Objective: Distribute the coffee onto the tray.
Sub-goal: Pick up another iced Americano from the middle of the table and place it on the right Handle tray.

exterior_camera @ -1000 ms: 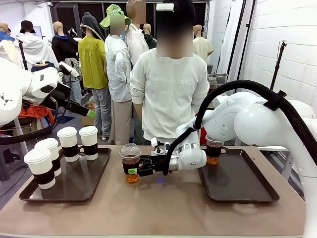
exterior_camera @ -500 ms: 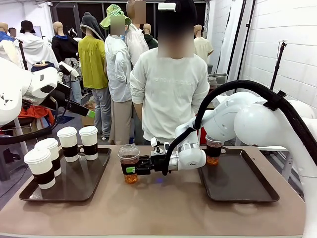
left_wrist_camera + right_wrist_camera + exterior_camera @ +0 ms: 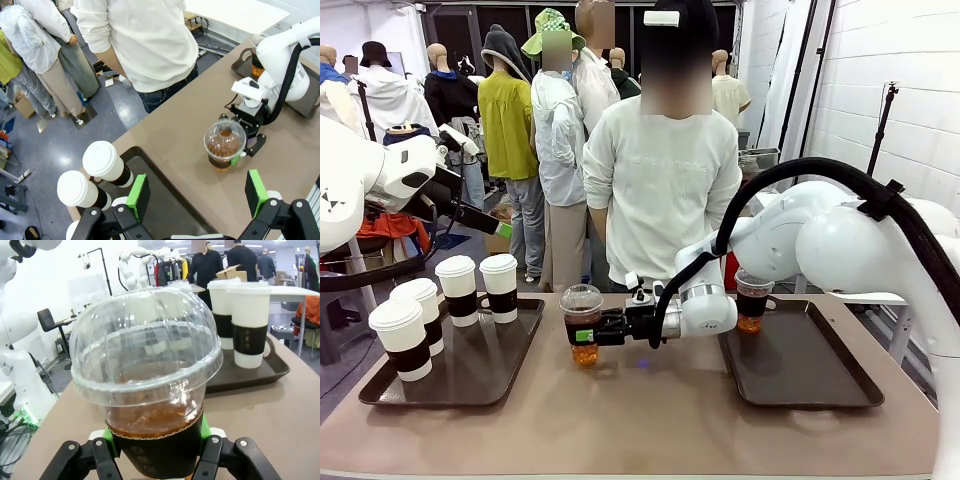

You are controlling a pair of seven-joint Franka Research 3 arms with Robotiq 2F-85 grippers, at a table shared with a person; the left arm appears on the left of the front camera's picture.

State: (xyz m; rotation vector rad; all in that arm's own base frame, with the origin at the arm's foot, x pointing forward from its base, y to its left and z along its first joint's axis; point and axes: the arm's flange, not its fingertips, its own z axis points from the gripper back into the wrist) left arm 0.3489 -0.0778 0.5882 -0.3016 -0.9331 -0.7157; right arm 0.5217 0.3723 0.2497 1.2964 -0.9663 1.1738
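Front view: right gripper pinching iced cup above surface; one cup on right tray; left gripper spread.

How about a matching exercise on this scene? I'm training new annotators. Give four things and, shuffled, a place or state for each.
Things:
1. dome-lidded cup
2. second clear cup
3. white paper cups
4. left gripper

Places or states:
A. standing on the left tray
B. open, high above the table
C. clamped in the right gripper
D. at the far left corner of the right tray

Pairs: 1-C, 2-D, 3-A, 4-B
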